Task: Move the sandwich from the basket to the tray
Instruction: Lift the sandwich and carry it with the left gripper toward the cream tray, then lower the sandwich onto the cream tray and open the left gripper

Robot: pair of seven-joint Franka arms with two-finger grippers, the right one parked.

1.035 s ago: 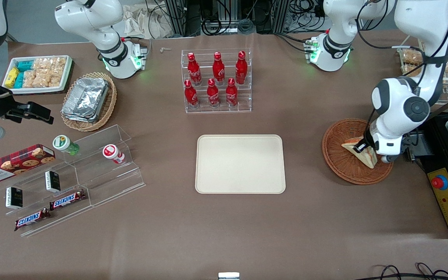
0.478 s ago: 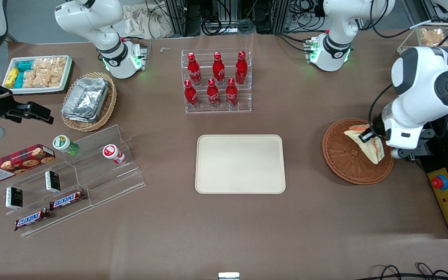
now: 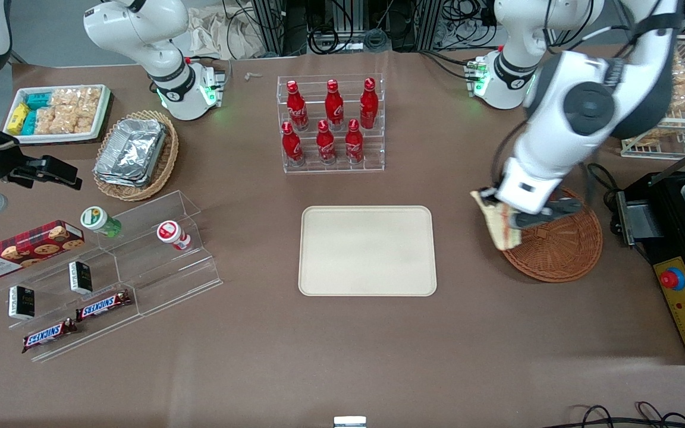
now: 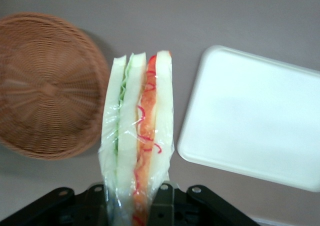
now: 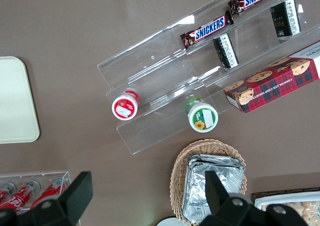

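Observation:
The sandwich, a wrapped wedge of white bread with red and green filling, hangs in the air over the rim of the reddish-brown wicker basket on the tray's side. My left gripper is shut on it. In the left wrist view the sandwich stands between the two fingers of the gripper, its cut edge facing the camera. Below it lie the basket, with nothing in it, and the cream tray. The bare tray lies mid-table, beside the basket toward the parked arm's end.
A clear rack of red bottles stands farther from the front camera than the tray. A black box with a red button and a wire rack of snacks border the working arm's end. Acrylic shelves and a tan basket of foil trays lie toward the parked arm's end.
The gripper lifted the sandwich out of the basket and carried it toward the tray; it now hangs over the basket's rim, and the basket is left bare.

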